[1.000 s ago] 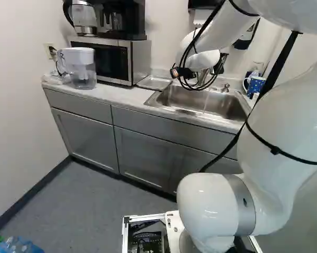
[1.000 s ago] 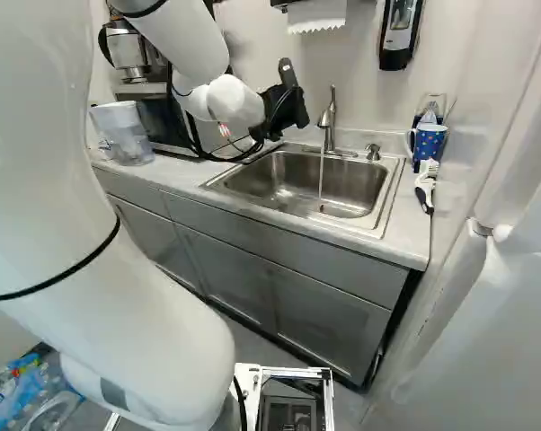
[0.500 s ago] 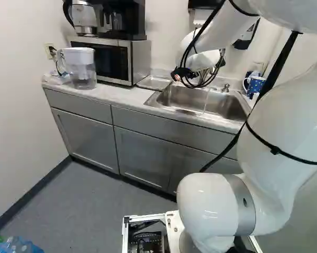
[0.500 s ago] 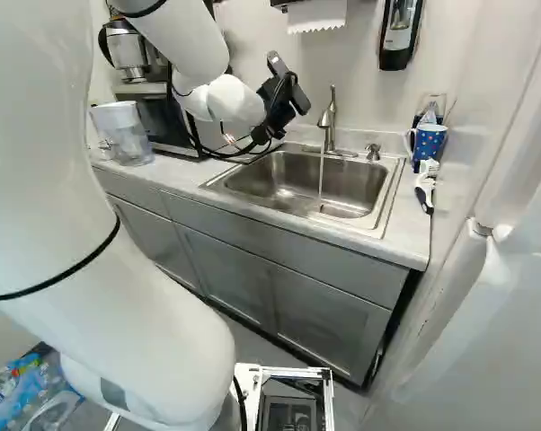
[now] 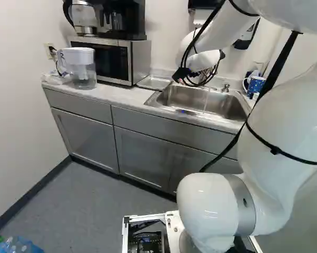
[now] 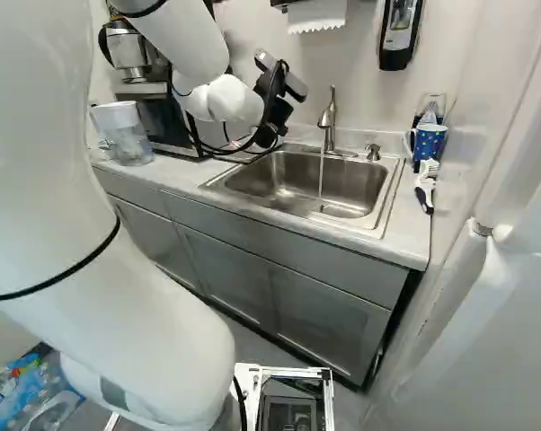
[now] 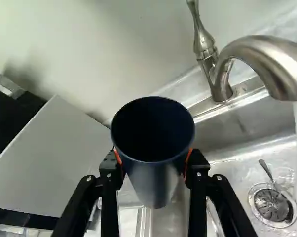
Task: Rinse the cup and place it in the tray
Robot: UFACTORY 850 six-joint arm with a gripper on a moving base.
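Cup (image 7: 154, 153), dark, is located left of the faucet (image 6: 328, 118) in the right base view, apart from the faucet's running water (image 6: 321, 175). Gripper (image 6: 280, 75) is parted to cup width, orange pads (image 7: 188, 159) contacting opposite sides.

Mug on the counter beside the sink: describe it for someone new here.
In the right base view, find the sink and go right along the counter to the wall. The blue mug stands there behind a black-and-white brush. Spots set it apart from the plain dark cup in the gripper.
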